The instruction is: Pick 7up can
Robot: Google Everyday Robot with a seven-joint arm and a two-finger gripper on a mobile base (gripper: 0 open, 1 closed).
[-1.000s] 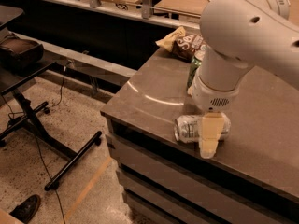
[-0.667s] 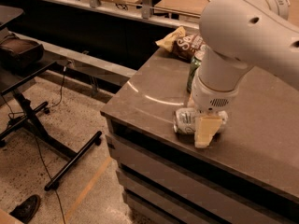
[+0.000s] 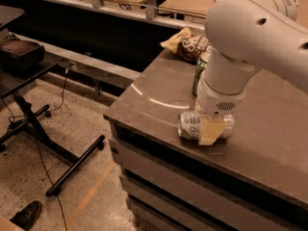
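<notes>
We note the gripper (image 3: 211, 127) low over the desk (image 3: 154, 95) edge. The 7up can (image 3: 190, 125) lies on its side directly beneath it, long axis crossways to the gripper. Clenched or slack, we cannot tell.

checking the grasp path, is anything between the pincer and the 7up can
Nothing visible does. The pincer is right at the 7up can, which lies on its side near the counter's front edge. The green can and chip bag sit behind the arm, out of the way.

Close high oblique view, end effector (image 3: 210, 128) centre-right
</notes>
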